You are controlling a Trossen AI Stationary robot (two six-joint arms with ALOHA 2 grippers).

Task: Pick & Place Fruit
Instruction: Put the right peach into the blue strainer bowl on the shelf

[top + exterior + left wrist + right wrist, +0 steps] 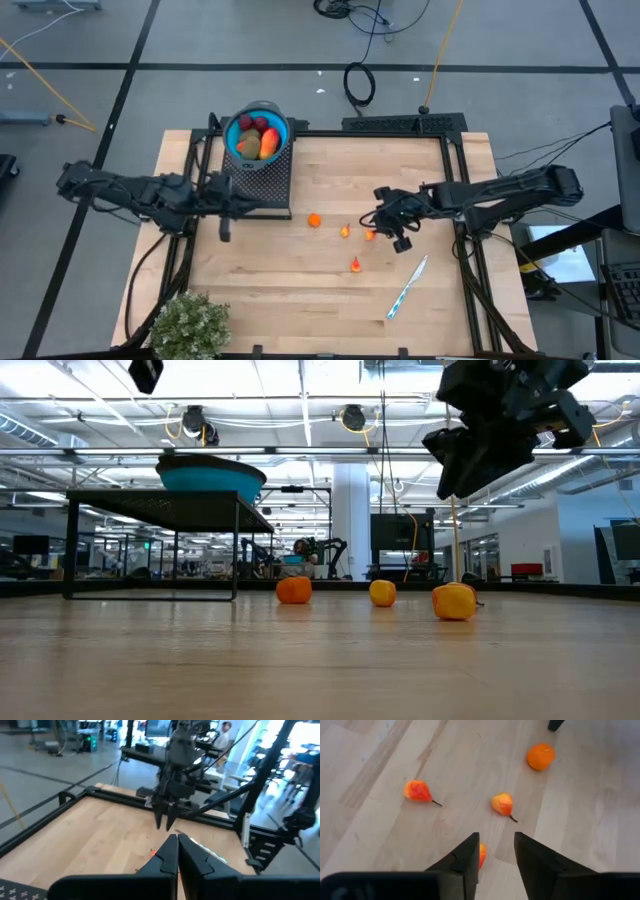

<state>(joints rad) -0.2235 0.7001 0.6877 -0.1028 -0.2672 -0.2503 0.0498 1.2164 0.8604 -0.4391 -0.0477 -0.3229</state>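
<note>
A blue bowl stands on a black mesh stand at the table's far left. It holds a few fruits: dark red balls, a brown-green oval and a red-orange piece. Several small orange fruits lie on the wood: a round one and pear-shaped ones. My right gripper hangs open above them, one fruit partly hidden behind a finger. My left gripper is shut and holds nothing. It hangs in front of the stand, pointing toward the right arm.
A white-and-blue knife lies near the table's right front. A bushy green plant stands at the near left corner. A black frame borders the table's far and side edges. Bare wood lies between the stand and the plant.
</note>
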